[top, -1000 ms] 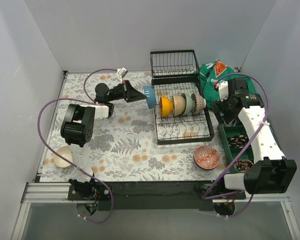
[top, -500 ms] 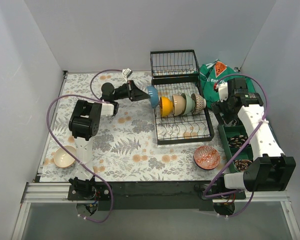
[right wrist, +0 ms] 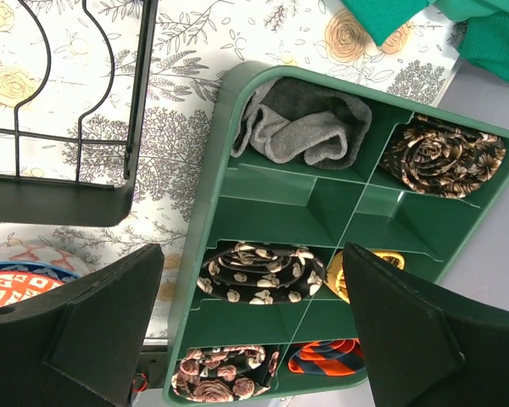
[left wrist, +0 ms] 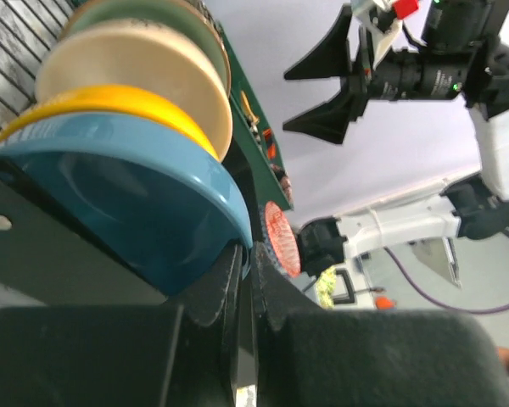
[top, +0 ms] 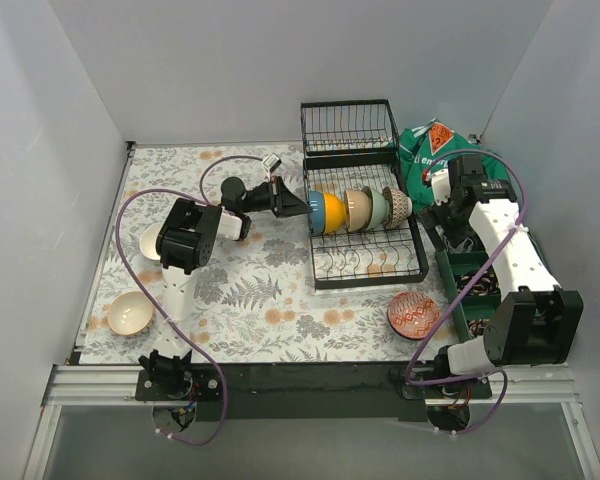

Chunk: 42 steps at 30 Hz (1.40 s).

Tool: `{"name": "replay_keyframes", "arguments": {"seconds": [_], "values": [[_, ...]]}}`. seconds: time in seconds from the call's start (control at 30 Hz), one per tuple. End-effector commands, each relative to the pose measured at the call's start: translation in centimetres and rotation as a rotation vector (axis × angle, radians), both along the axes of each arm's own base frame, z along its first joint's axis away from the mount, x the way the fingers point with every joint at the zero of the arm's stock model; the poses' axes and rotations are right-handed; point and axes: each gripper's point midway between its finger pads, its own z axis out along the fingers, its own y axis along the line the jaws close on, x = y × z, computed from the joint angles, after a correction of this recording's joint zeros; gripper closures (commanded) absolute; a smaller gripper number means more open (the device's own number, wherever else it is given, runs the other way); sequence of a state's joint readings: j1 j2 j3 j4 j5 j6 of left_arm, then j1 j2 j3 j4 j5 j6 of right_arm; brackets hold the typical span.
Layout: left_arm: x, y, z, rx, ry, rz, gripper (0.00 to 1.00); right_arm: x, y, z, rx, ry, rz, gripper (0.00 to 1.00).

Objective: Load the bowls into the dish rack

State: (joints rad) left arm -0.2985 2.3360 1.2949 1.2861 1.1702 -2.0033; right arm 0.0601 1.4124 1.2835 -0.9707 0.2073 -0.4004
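Observation:
My left gripper [top: 298, 205] is shut on the rim of a blue bowl [top: 315, 212] and holds it on edge at the left end of the black wire dish rack [top: 370, 262], against a yellow-orange bowl [top: 332, 213]. Cream [top: 357, 210], mint green [top: 377, 207] and brown patterned [top: 397, 205] bowls stand behind it in the slots. In the left wrist view the fingers [left wrist: 248, 250] pinch the blue bowl's [left wrist: 127, 195] rim. A red patterned bowl [top: 413, 315] lies in front of the rack. A cream bowl [top: 130, 313] and a white bowl [top: 152, 242] lie at the left. My right gripper [top: 445, 215] is open and empty over the green tray [right wrist: 237, 182].
The green compartmented tray [top: 460, 272] with rolled ties stands right of the rack. Green cloth [top: 430, 150] lies at the back right. The rack's raised basket end [top: 348, 128] is at the back. White walls enclose the floral mat [top: 250, 290].
My left arm has carried the blue bowl rightward into the rack's left end, against the yellow-orange bowl. The white bowl at the left has come into view. The right arm shifted slightly.

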Motion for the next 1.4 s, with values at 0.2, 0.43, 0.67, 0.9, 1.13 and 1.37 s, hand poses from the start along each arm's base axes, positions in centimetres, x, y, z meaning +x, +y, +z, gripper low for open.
{"name": "replay_keyframes", "arguments": {"seconds": [0.2,0.43,0.67,0.9,1.13,1.37], "values": [[-3.4,0.8,6.8,-0.186,0.081,-0.143,1.0,1.6,0.2,1.3,-0.012,-0.018,0.026,0.05],[-3.7,1.2,6.3,-0.122,0.097,-0.112,0.72,2.5,1.3,1.1,0.008,-0.017,0.052,0.06],[-4.0,3.2,6.6,-0.011,0.08,-0.074,0.61,3.3,1.8,1.3,0.027,-0.033,0.058,0.06],[-3.4,6.5,6.7,0.229,0.085,0.03,0.58,3.2,2.0,2.6,0.042,-0.088,0.057,0.05],[-4.4,15.3,4.8,0.855,-0.129,0.203,0.57,2.9,3.0,3.6,0.095,-0.131,0.075,0.05],[-8.4,25.8,1.4,1.426,-0.26,0.32,0.54,5.2,5.0,6.1,0.174,-0.195,0.124,0.06]]}}
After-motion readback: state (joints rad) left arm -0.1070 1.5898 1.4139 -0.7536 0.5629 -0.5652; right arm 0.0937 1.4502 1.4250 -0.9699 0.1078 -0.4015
